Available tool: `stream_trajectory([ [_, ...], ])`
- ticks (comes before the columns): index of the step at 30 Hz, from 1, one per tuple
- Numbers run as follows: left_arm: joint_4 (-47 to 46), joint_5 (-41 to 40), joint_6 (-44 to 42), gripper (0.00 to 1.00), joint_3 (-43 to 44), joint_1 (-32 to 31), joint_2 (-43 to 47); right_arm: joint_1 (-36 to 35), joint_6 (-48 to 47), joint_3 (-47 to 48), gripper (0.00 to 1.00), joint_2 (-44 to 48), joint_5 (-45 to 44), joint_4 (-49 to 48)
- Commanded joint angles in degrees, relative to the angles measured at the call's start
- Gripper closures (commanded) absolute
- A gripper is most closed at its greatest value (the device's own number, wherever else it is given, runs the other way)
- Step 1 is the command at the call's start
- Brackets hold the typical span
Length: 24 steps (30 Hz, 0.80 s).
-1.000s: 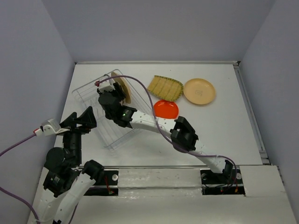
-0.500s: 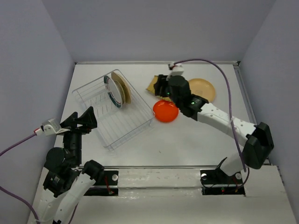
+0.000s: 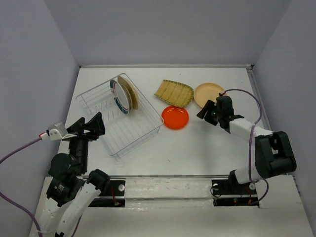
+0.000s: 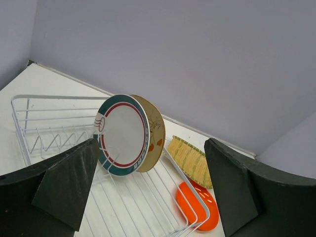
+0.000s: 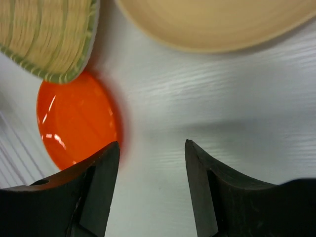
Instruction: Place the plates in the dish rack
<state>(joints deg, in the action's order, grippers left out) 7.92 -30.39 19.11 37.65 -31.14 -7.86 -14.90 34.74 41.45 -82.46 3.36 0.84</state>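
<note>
The dish rack lies left of centre. Two plates stand on edge at its far end: a white one with a teal-striped rim and a cream one behind it. On the table lie a yellow-green fan-shaped plate, an orange-red plate and a tan plate. My right gripper is open and empty over bare table, between the orange-red and tan plates. My left gripper is open at the rack's near-left side.
White rails run along the table's far edge and right edge. Grey walls close in the sides and back. The right arm's purple cable loops above the table near the tan plate.
My right arm has swung from the rack's far end, across the fan-shaped plate, to the spot beside the tan plate. The teal-rimmed plate now stands uncovered in the rack. The left arm barely shifted.
</note>
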Motion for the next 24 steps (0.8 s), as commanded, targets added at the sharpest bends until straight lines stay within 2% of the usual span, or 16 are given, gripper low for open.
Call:
stream_trajectory([
  [1,-3.2,0.2,-0.6,0.01,0.6,-0.2,-1.5,9.1,4.8,-0.1,0.37,-2.1,1.7,-6.6],
  [7,-3.3,0.5,-0.7,0.01,0.6,-0.2,-1.5,19.2,6.4,1.4,0.34,-6.1,-3.0,-7.0],
  [10,-3.4,0.5,-0.7,0.01,0.6,-0.7,-1.5,22.5,5.9,3.5,0.28,-9.6,-2.9,-7.4],
  [16,-3.6,0.3,-1.0,0.01,0.6,-1.6,-1.8,24.5,4.4,11.6,0.26,-20.6,4.8,-8.7],
  [19,-3.6,0.1,-1.1,0.01,0.6,-1.7,-1.5,25.0,6.3,13.8,0.30,-25.4,6.6,-9.2],
  [20,-3.5,0.0,-1.2,0.01,0.6,-1.7,-1.5,25.0,7.3,15.0,0.38,-26.3,7.1,-9.3],
  [24,-3.6,0.0,-1.1,0.01,0.5,-1.8,-1.5,26.3,9.5,16.2,0.57,-28.1,8.2,-9.4],
])
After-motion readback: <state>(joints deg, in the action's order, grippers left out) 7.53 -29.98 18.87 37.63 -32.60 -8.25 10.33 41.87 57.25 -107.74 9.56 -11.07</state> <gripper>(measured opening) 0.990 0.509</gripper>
